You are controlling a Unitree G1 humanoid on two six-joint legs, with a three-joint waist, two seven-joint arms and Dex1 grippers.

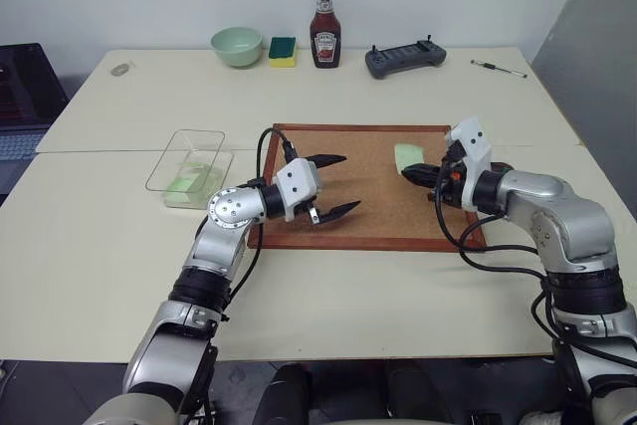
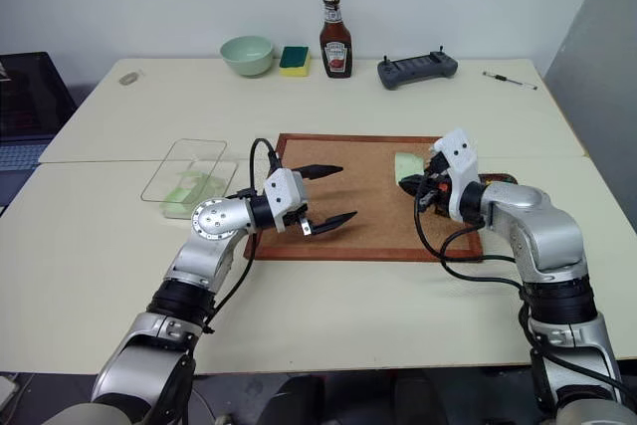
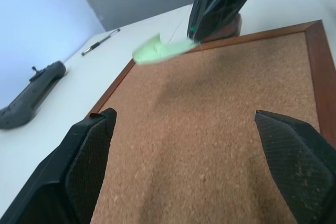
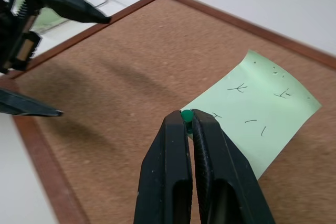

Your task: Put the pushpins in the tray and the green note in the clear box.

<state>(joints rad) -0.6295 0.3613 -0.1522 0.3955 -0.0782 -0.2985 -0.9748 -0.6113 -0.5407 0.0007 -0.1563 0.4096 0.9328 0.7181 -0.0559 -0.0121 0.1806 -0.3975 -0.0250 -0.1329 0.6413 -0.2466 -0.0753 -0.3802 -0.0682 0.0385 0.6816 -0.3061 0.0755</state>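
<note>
The cork board [image 1: 373,186], a granular tan sheet in a reddish-brown wooden frame, lies flat on the matte cream worktop [image 1: 100,246].

The left claw [image 1: 336,186] hangs over the board's left half with its two black tapered fingers [image 3: 86,156] spread wide and nothing between them; the inner pads show a fine cross-hatched grip texture.

The right claw [image 4: 187,118] is over the board's right part, its fingers clenched together on a tiny green pushpin [image 4: 186,114], whose rounded head shows at the very tips. The tips sit at one corner of the green note [image 4: 252,124], a thin pale green rectangle with small handwritten marks and a few pinholes near one edge. In the left wrist view the note looks lifted and curled off the cork at the claw; whether any part of it touches the cork cannot be told.

The clear box [image 1: 191,166], transparent plastic with low walls and rounded corners, stands on the worktop just left of the board, holding something pale green.

A dark reddish-brown rounded piece, likely the tray [image 2: 501,178], shows just past the board's right edge, mostly hidden by the right claw.

At the worktop's far edge stand a pale green bowl [image 1: 237,46], a green-and-yellow sponge [image 1: 283,51] and a ketchup bottle [image 1: 324,32].
</note>
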